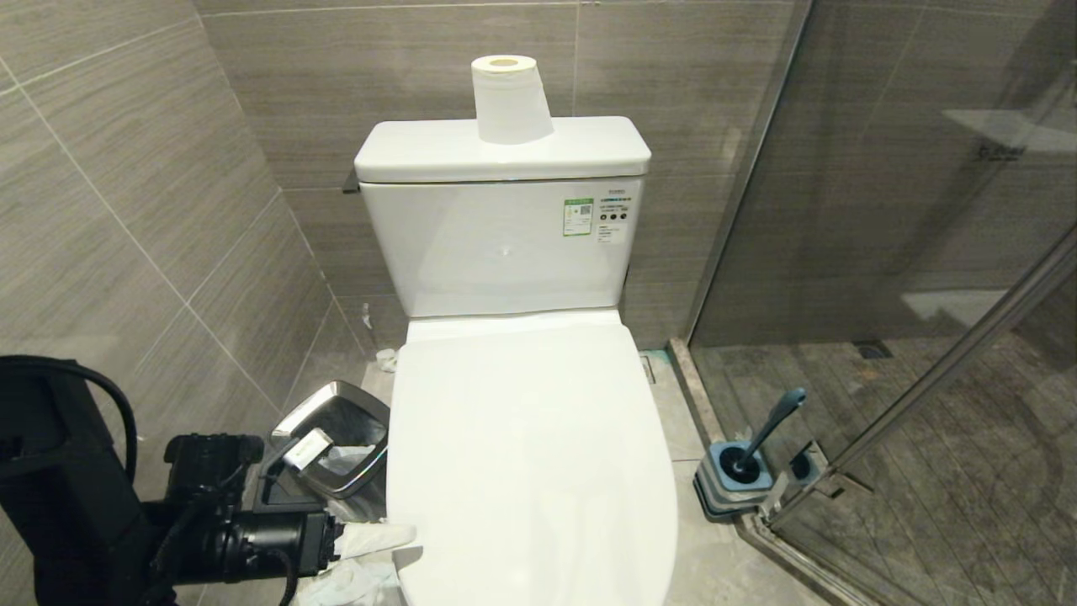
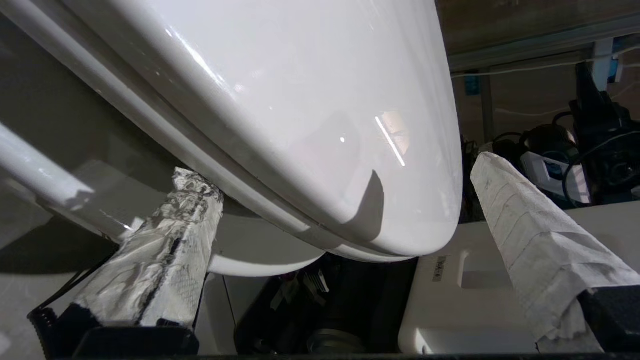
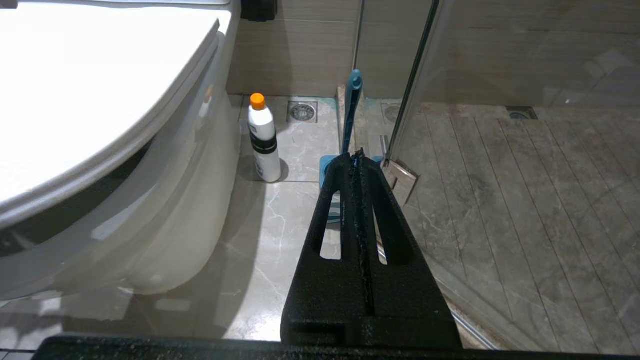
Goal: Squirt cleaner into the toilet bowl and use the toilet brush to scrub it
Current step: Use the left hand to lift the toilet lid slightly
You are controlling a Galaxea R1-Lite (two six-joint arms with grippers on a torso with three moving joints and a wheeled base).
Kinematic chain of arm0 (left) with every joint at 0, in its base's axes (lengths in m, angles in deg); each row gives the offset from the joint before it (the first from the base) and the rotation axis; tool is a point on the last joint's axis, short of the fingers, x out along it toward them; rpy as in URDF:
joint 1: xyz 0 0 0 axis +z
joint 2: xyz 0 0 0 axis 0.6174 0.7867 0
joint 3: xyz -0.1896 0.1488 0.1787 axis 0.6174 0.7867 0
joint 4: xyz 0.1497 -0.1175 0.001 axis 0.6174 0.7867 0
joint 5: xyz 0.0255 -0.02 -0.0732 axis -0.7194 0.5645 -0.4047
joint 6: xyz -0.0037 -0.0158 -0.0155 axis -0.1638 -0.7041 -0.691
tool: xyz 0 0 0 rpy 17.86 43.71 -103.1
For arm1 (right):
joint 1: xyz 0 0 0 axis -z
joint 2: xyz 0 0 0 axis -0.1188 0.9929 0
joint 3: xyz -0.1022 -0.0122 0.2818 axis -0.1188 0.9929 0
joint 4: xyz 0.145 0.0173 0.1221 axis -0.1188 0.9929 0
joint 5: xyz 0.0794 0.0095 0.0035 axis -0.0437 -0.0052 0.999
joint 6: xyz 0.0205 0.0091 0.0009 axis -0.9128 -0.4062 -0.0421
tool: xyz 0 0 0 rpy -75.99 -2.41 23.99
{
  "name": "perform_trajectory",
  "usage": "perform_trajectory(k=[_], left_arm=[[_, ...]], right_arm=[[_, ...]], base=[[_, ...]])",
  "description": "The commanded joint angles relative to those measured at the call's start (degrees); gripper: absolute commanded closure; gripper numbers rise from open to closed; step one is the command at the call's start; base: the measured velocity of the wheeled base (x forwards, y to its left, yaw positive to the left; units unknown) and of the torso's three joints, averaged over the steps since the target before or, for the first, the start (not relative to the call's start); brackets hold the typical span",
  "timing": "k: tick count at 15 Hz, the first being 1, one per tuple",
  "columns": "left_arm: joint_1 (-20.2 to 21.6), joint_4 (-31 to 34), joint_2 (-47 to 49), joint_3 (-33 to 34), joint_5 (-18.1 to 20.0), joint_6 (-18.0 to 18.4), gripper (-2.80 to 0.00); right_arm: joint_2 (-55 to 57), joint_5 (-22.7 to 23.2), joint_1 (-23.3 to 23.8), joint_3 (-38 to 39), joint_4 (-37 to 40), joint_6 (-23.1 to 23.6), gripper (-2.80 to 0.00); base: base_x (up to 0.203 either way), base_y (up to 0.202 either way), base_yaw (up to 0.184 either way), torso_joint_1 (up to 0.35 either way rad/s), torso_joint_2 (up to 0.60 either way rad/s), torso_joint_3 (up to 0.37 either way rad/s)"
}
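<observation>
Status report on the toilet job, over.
Left pincer open at closed lid's front edge. Right pincer shut, empty. Toilet brush in holder; cleaner bottle on floor.

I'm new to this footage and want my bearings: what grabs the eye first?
The white toilet fills the centre, lid shut, a paper roll on its tank. The open left claw, fingers wrapped in paper, sits at the lid's front edge. The toilet brush stands in its holder by the glass shower door.

white toilet bowl (image 1: 530, 471), blue toilet brush (image 1: 770, 433), orange-cap cleaner (image 3: 263, 137)
</observation>
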Motion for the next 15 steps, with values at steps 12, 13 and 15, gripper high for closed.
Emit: perform_trajectory(k=[12, 13, 15], left_arm=[[-4.22, 0.30, -9.76, 4.50, 3.53, -1.27, -2.80], [-5.03, 0.05, -10.30, 4.31, 3.34, -2.72, -2.80], [-5.48, -0.21, -11.49, 3.83, 3.24, -4.41, -2.80]], right_arm=[[0.09, 0.02, -0.02, 0.00, -0.04, 0.03, 0.00], [0.09, -0.05, -0.02, 0.00, -0.04, 0.03, 0.00], [0.09, 0.02, -0.02, 0.00, -0.04, 0.03, 0.00]], base=[[0.000, 0.000, 0.000, 0.000, 0.00, 0.000], [0.000, 0.000, 0.000, 0.000, 0.00, 0.000], [0.000, 0.000, 0.000, 0.000, 0.00, 0.000]])
